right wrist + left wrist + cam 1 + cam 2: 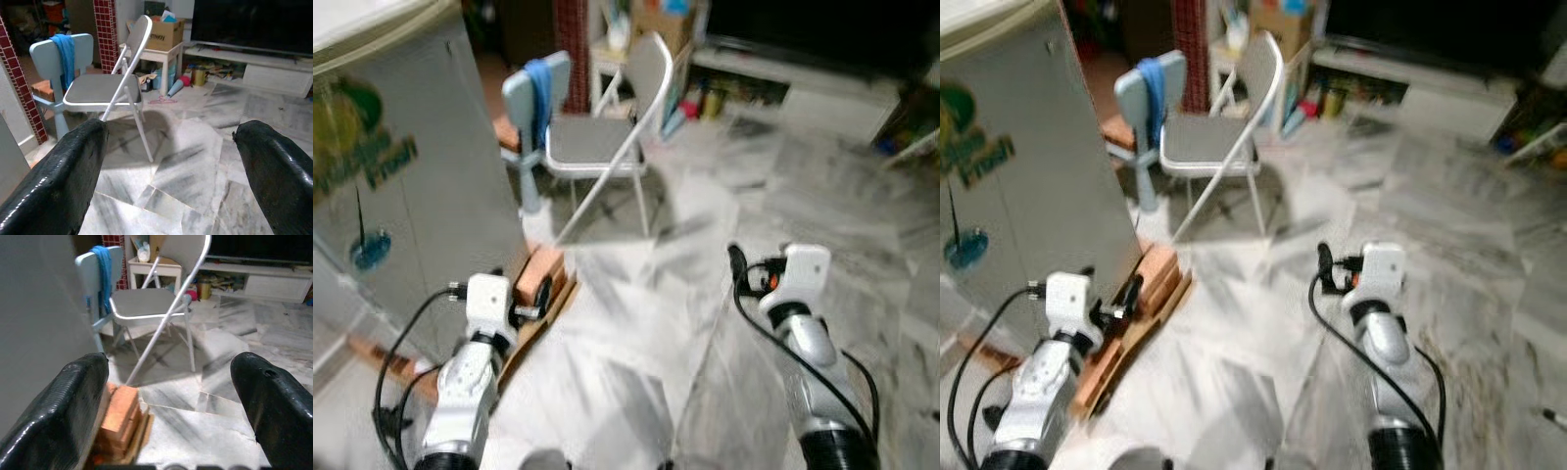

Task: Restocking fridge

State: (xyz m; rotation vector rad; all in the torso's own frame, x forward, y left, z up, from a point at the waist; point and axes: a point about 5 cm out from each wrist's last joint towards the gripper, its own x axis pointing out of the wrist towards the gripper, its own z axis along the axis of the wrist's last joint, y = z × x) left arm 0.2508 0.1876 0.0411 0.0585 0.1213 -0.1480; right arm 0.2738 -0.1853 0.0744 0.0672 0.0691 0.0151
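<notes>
The fridge (401,196) stands at my left, its grey side panel bearing a green and blue sticker; its door does not show as open. My left gripper (540,299) hangs low beside the fridge's lower corner, open, with nothing between its black fingers (63,411). My right gripper (739,264) is out over the marble floor at the right, also open and empty. In the right wrist view the wide-spread fingers (58,176) frame the chairs ahead. The eye views are blurred.
A grey folding chair (597,142) stands just ahead, with a small blue chair (533,98) draped in a blue towel behind it. Orange bricks on wood (540,274) lie at the fridge's base. A white TV stand (822,93) and a cardboard box (161,34) line the back wall.
</notes>
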